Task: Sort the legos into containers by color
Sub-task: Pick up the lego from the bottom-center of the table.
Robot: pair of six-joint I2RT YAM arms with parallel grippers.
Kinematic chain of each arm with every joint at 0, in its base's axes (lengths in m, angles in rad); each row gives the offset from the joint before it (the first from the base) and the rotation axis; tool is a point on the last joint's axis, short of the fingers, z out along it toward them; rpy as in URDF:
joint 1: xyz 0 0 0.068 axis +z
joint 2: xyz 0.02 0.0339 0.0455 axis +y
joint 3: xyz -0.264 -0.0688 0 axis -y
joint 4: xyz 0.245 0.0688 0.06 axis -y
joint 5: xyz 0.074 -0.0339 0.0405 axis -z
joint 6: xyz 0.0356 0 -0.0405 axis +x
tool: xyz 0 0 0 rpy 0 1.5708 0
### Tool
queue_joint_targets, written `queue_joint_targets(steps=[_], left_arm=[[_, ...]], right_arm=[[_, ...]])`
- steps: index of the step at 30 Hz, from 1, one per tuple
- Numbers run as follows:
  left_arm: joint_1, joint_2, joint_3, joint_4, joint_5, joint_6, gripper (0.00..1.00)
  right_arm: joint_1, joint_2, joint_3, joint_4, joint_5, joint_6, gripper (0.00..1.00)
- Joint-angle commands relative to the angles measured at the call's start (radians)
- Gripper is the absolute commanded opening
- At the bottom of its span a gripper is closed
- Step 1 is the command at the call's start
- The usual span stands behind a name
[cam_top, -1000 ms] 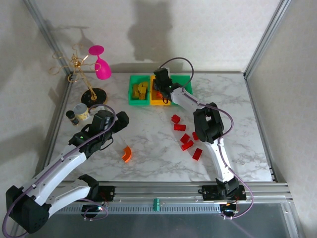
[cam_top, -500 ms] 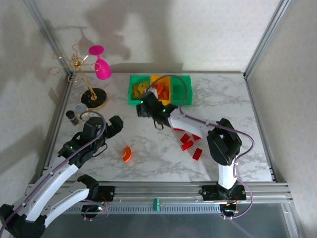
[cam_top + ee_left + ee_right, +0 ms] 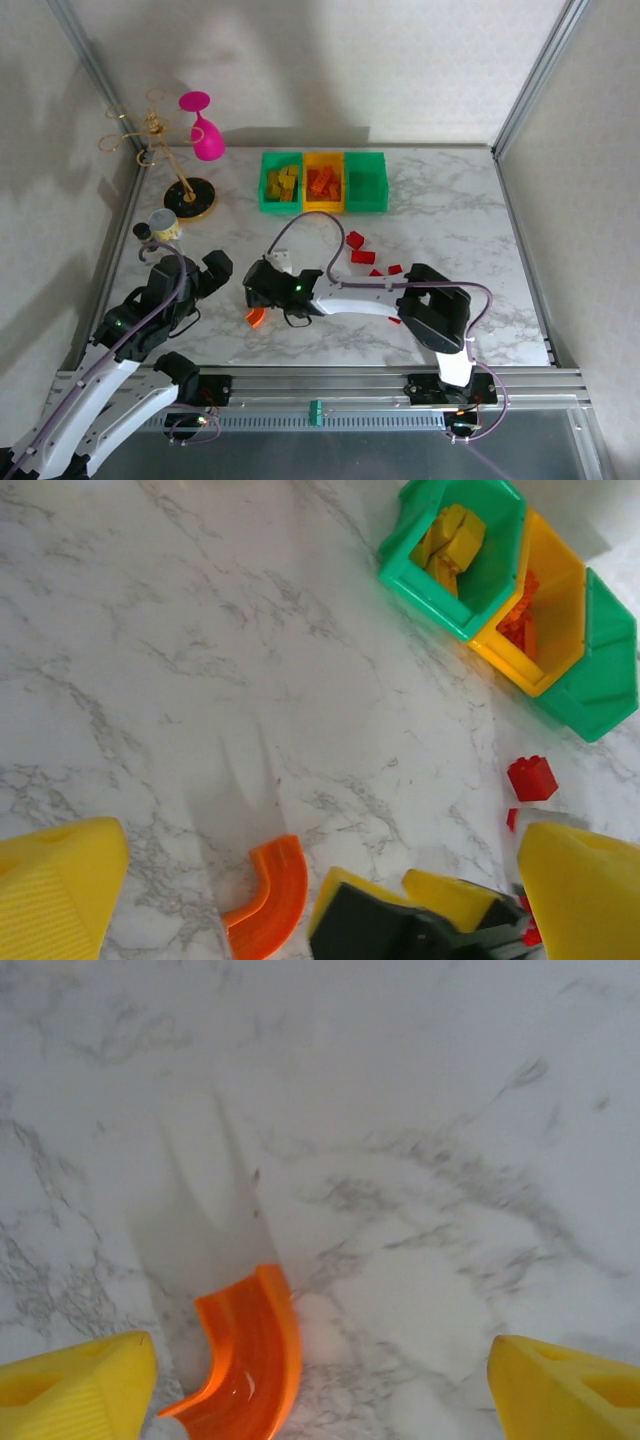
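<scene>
Hovering with fingers spread wide, the right gripper [image 3: 320,1385] has the curved orange brick [image 3: 245,1355] between them, close to one; it looks light, stiff and glossy, so I'd pinch across the arc's middle.

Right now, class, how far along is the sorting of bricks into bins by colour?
Done: yellow bricks sit in the left green bin, orange ones in the yellow-orange bin. In hand: nothing gripped; the right claw hovers open over the curved orange brick. Left: that brick and the red bricks on the table; the right green bin looks empty.
</scene>
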Motion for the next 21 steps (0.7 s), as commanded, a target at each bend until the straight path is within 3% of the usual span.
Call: queue_joint_targets(steps=[1, 9, 21], left_arm=[[0.010, -0.025, 0.041, -0.076, -0.033, -0.019, 1.00], [0.010, -0.035, 0.047, -0.088, -0.020, -0.020, 1.00], [0.010, -0.035, 0.046, -0.089, -0.031, -0.020, 1.00]], right_arm=[[0.030, 0.064, 0.045, -0.012, 0.002, 0.072, 0.87], [0.068, 0.174, 0.132, -0.067, 0.020, 0.054, 0.89], [0.082, 0.239, 0.199, -0.220, 0.077, 0.028, 0.75]])
